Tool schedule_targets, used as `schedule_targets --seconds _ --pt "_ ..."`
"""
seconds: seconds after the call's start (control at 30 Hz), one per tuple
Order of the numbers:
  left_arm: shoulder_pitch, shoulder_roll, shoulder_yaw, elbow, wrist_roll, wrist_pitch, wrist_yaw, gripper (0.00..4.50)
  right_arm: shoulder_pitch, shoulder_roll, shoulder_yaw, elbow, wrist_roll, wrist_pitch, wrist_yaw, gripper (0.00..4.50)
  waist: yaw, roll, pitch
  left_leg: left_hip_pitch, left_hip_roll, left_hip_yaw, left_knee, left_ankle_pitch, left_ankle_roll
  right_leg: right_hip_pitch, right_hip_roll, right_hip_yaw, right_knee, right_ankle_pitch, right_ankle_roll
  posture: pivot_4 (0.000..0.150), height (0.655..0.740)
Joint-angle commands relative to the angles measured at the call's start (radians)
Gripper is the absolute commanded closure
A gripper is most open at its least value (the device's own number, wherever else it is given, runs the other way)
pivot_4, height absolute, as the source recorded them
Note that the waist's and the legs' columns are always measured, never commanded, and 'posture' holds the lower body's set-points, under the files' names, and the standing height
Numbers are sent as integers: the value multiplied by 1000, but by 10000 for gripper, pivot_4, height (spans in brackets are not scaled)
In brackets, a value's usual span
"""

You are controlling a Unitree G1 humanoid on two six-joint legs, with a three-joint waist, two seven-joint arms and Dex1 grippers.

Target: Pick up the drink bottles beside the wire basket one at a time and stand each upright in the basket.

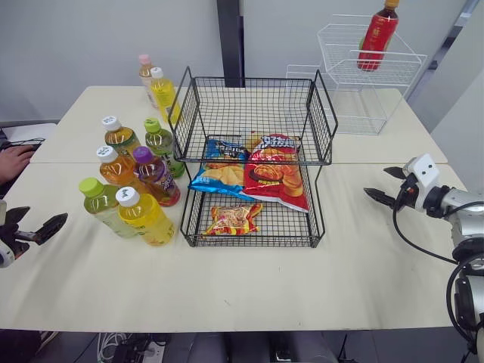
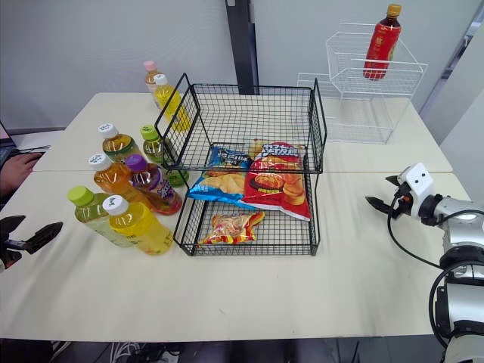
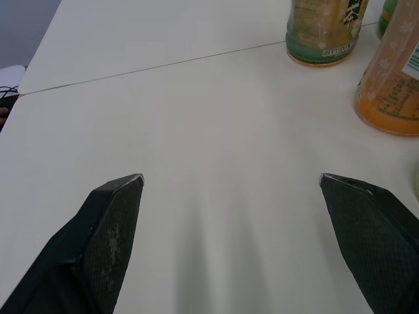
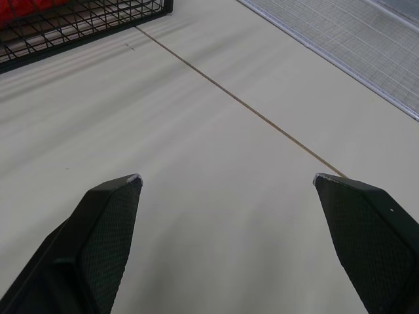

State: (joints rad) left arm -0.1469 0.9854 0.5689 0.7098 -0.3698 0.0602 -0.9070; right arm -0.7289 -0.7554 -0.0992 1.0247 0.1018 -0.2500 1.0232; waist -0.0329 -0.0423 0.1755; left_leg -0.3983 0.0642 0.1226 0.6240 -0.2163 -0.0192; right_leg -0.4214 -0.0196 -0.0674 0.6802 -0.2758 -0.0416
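**Left tool** point(image 1: 36, 219): fingers spread wide and holding nothing. It hangs low over the worktop point(image 1: 302, 280) at my left edge, just short of the bottles. A person's hand point(image 1: 11, 162) rests on the worktop beyond it.

**Drink bottles, front group:** six stand close together on the worktop, just left of the wire basket point(image 1: 253, 78).
- Nearest me are the green-capped bottle point(image 1: 102, 206) and the yellow bottle point(image 1: 145, 218).
- Behind them are the orange bottle point(image 1: 117, 168) and the purple-capped bottle point(image 1: 156, 178).
- Behind those are the tea bottle point(image 1: 121, 136) and the small green bottle point(image 1: 160, 144).

**Drink bottles, back pair:** the pink-capped bottle point(image 1: 145, 72) and a second yellow bottle point(image 1: 162, 91) stand by the basket's far left corner.

**Handling:**
- All look full, so I judge them fairly heavy for their size.
- The plastic walls are smooth, likely to give under a squeeze and to slip.
- I would grip across the body around mid-height, on the label band, not at the cap.
- They are packed closely, so I expect a neighbour to get nudged. The outer front bottles offer the freest approach.

**Wire basket:** black, with two tiers. The upper tier is bare and the lower tier holds snack bags point(image 1: 276, 178).

**White rack** point(image 1: 355, 72): sits behind the basket to the right and holds a red bottle point(image 1: 376, 34).

**Right tool** point(image 1: 376, 181): fingers wide apart and holding nothing. It hangs above the worktop, well apart from the basket's right side.
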Motion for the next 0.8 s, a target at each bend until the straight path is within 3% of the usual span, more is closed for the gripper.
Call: schedule_targets --seconds 0.03,0.27,0.8 --pt "-13 33 -4 -13 21 -11 16 309 12 -11 -31 -38 29 8 10 0 1 0 0 0 0 0 0 0 0 0 0 0 0 0 0 1500 7400" --pt "-79 32 -11 55 50 -37 68 309 34 -19 -47 -36 26 5 -24 0 0 0 0 0 0 0 1 0 0 1 0 0 0 0 0 1500 7400" --pt "-91 45 -21 94 60 -73 34 309 52 -23 -56 -68 25 10 -14 0 0 0 0 0 0 0 2 0 0 1 0 0 1 0 0 1500 7400"
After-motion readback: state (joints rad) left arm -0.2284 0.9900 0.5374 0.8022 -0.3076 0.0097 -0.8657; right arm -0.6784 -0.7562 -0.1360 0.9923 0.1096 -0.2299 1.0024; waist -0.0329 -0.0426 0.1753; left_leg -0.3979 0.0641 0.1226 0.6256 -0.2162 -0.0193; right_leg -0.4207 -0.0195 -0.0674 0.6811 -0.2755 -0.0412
